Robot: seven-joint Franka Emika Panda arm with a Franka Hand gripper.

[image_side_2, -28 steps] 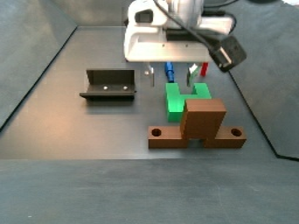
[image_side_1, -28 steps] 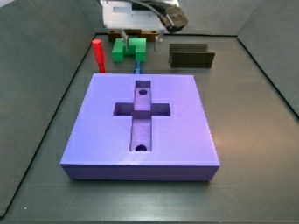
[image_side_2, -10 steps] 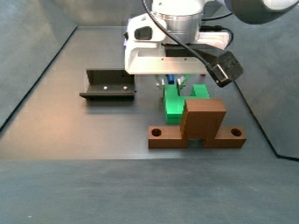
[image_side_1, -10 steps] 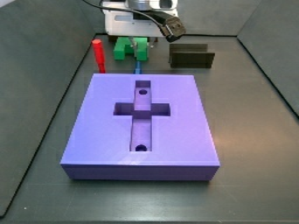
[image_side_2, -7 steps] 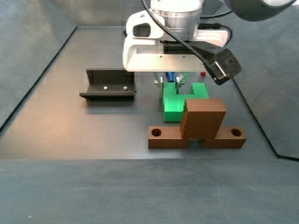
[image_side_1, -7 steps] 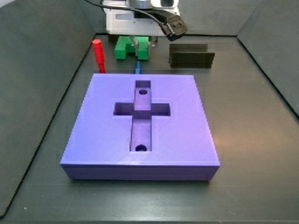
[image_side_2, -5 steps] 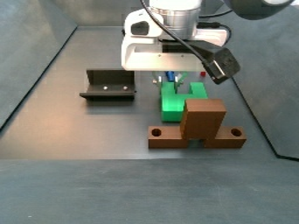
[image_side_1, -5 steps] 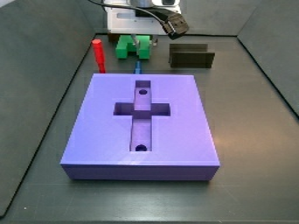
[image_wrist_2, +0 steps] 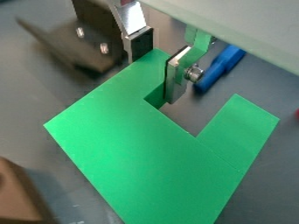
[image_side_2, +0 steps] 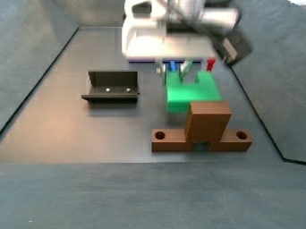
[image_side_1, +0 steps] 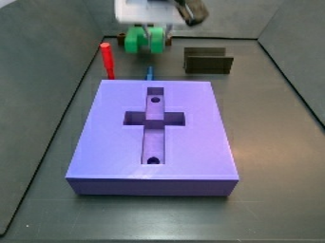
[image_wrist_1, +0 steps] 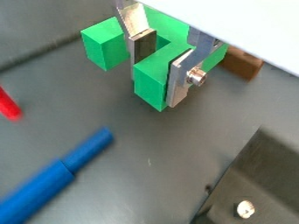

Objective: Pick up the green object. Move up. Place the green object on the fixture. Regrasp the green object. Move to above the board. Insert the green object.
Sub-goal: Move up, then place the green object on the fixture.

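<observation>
The board (image_side_1: 155, 128) takes up most of the worktop (image_side_2: 72, 134) in a side view, its cross-shaped recess empty. The fixture (image_side_2: 111, 87) stands apart from it, also empty. A brown cross-shaped block (image_side_2: 206, 128) sits in front of the green object (image_side_2: 191, 90). A red peg (image_side_1: 106, 59) stands near the board's far corner, and a blue peg (image_wrist_1: 56, 177) lies on the worktop below the hand.

The hand (image_wrist_1: 165, 51) is at the far end of the worktop, over the green object. In both wrist views the 2 silver fingers (image_wrist_2: 177, 74) straddle 1 arm of the block, 1 plate in the notch and 1 on the outer face. I judge them closed on that arm, pads against green on both sides. The side views are motion-blurred around the hand. In 1 of them the block appears to sit clear of the worktop, so I read this as the lift after the pick.

Step in hand, by my judgement: move up. Notes for doing it well:
- Rise straight, no sideways travel until the block clears the brown cross-shaped block just beside it.
- The grip is on 1 arm only, off the block's middle, so the block may swing. Keep the motion slow and watch the wrist views for slip between the pads.
- Gain enough height to pass over the fixture's raised side walls before traversing toward it.
</observation>
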